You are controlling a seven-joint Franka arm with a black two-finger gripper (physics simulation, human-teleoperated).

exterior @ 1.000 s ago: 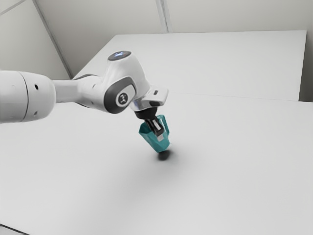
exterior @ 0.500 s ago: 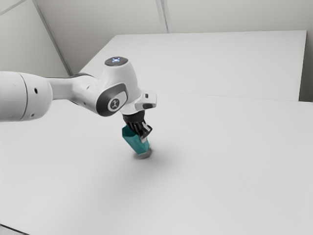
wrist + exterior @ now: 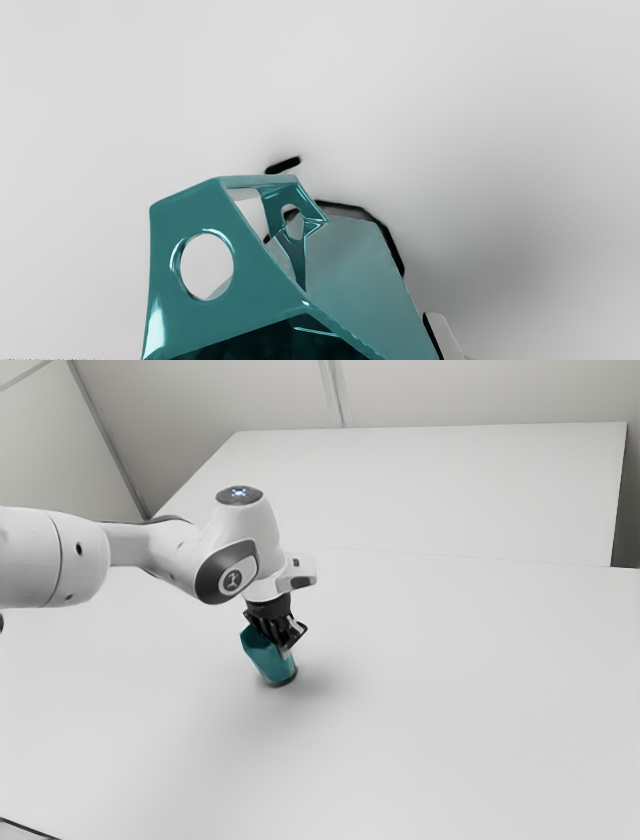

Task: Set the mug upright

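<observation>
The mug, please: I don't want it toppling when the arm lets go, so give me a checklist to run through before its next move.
1. Mug mouth up: ok, the opening faces the hand in the wrist view.
2. Mug fully upright: not ok, it appears to lean toward the exterior view's left.
3. Base flat on the table: cannot tell; dark shadow hugs its edge, but a slight gap could hide there.
4. Gripper at the mug's upper part: ok.
5. Gripper's hold on the mug firm: cannot tell.
6. Mug well away from the table's edges: ok, table surface surrounds it.
</observation>
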